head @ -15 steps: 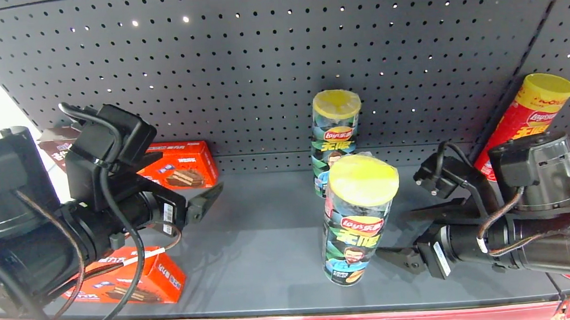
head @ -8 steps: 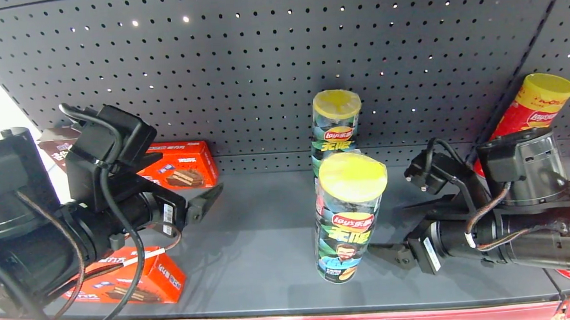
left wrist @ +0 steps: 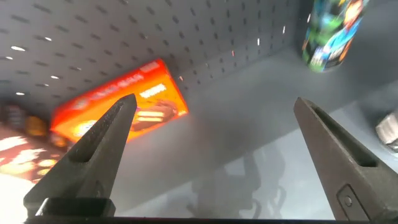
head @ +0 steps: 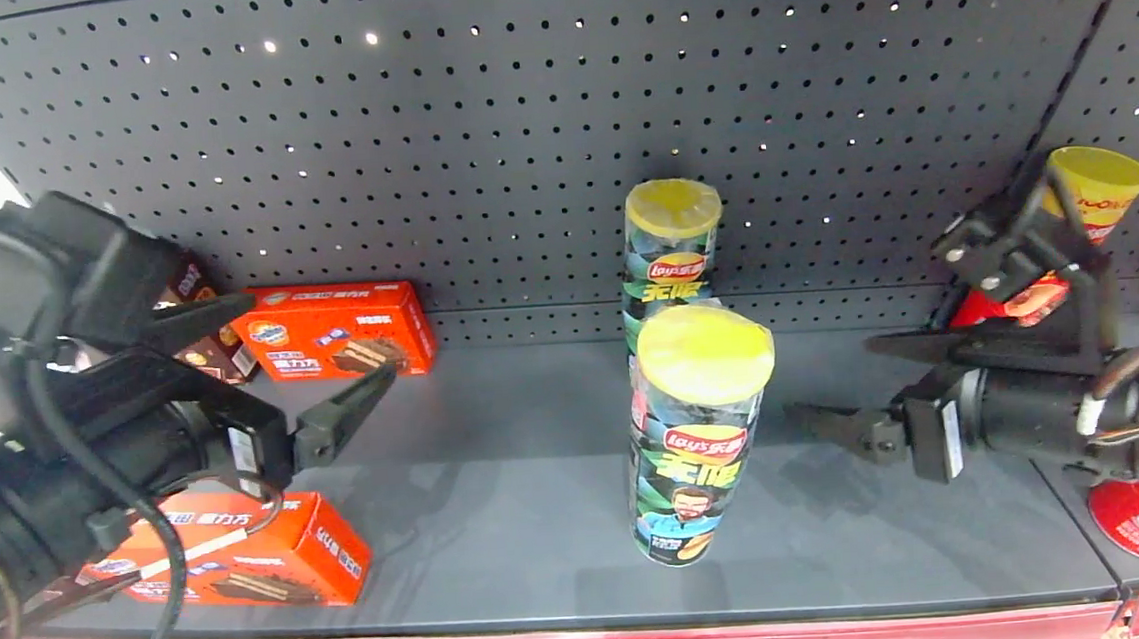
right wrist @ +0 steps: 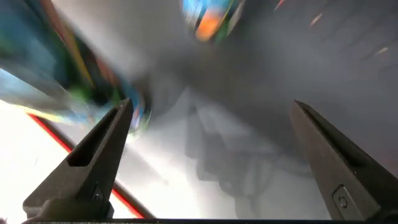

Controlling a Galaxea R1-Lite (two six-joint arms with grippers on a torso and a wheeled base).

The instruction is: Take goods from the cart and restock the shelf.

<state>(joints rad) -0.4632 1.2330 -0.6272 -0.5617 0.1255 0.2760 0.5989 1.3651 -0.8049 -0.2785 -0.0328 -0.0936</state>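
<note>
Head view: front can (head: 703, 430) and rear can (head: 672, 242), yellow-lidded and green-labelled, stand upright midway along the shelf (head: 501, 485). Left gripper (head: 302, 363) and right gripper (head: 834, 377): fingers apart, empty.

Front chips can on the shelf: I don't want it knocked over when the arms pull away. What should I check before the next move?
1. The front chips can stands upright on the shelf: ok.
2. Its base sits back from the shelf's front edge: ok.
3. The right gripper has its jaws open and is apart from the can: ok.
4. The left gripper has its jaws open and holds nothing: ok.
5. Gap between the front chips can and the rear chips can: cannot tell.
6. Left arm's clearance over the front orange box: cannot tell.
</note>
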